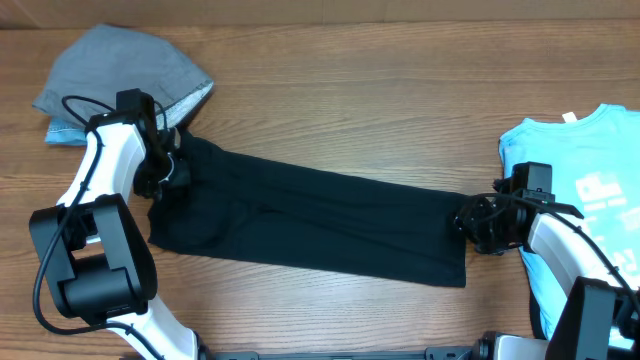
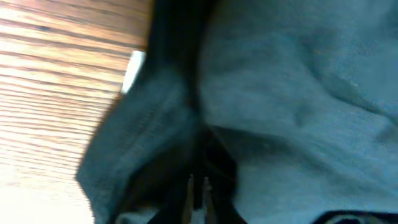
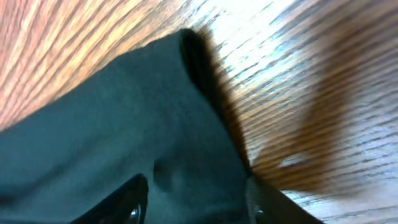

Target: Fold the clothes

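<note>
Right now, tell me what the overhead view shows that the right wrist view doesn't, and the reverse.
Only overhead: the black T-shirt at its whole length, folded into a long band between the left gripper and the right gripper; a grey garment at the far left corner; a light blue T-shirt at the right edge. Only right wrist: a close look at the right gripper's fingers, spread apart with the shirt's end lying between them. Both: the black T-shirt and the wooden table.

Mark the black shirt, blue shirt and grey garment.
black shirt (image 1: 320,215): overhead view, middle of folded strip.
blue shirt (image 1: 600,145): overhead view, upper chest.
grey garment (image 1: 120,65): overhead view, centre of bundle.
</note>
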